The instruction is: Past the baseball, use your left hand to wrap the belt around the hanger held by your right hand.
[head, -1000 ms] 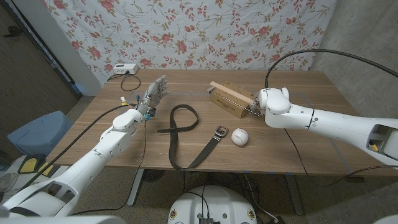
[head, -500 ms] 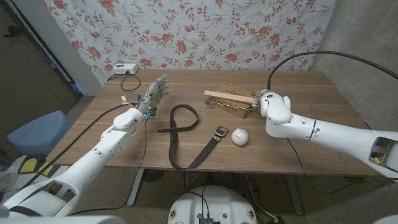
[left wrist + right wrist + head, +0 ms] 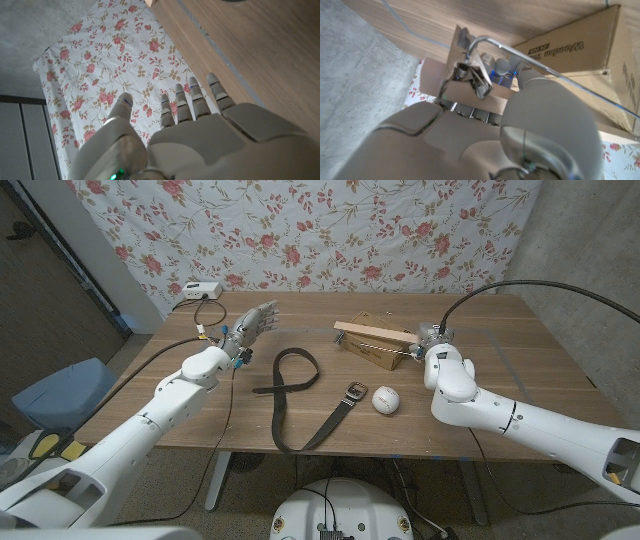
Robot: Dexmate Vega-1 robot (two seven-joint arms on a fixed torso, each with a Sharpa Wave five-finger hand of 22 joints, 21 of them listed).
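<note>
above the table, left hand (image 3: 250,327) spread, empty; right hand (image 3: 432,342) grasps hanger (image 3: 375,337).

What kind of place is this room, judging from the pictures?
Probably a lab or test room arranged for robot recording, not a home: a flowered cloth backdrop hangs over bare grey concrete walls, and loose black cables run across the plain wooden table.

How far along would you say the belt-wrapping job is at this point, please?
Done: the right hand holds the wooden hanger lifted above the cardboard box. In hand: nothing yet for the left hand, which hovers with fingers spread, apart from the belt. Left: the belt lies flat beside the baseball, still to be picked up and wrapped around the hanger.
</note>
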